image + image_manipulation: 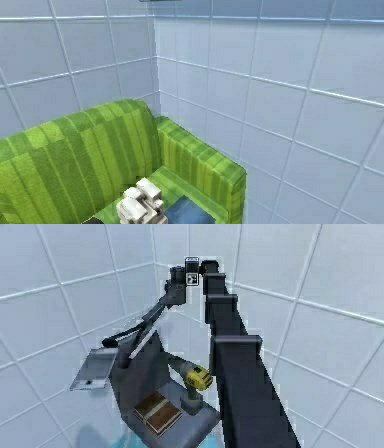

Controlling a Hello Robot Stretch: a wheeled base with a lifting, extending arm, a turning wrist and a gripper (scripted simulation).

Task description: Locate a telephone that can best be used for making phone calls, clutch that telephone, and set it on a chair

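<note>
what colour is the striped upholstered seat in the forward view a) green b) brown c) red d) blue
a: the striped seat has a back, arm and cushion that are all bright green with darker green stripes.

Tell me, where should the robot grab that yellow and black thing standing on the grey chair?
Probably by its slim dark lower part, from the side. The yellow and black thing stands upright on the grey chair, so a sideways reach meets that stem squarely. A brown box lies to its left in the arm side view, so come from the other side.
</note>
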